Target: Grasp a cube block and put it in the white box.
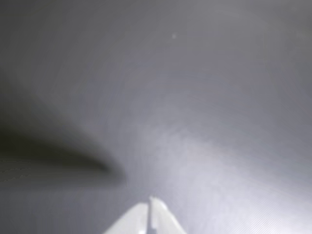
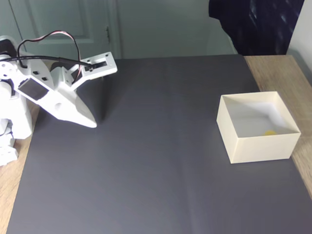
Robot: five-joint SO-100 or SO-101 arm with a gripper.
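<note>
At the right of the fixed view, a square cream-white box with thin walls (image 2: 257, 143) is seen standing upright on a dark grey matte mat (image 2: 156, 165), its open top facing up and one corner turned toward the camera, so that its sides lie slightly oblique to the mat's edges. No long axis can be given for the box, its plan being square. Inside it, low on the white floor beside the near wall, a small patch of bright yellow (image 2: 269, 132) is visible; this is taken to be the cube block, though its shape and orientation cannot be made out at this size. At the left of the same view, the white plastic two-finger gripper (image 2: 91, 124) is shown pointing down and to the right, its tip close above the mat and well apart from the box. In the wrist view, the gripper's pale fingertips (image 1: 158, 209) are seen pressed together with only a thin seam between them; nothing is held and nothing is clamped.
</note>
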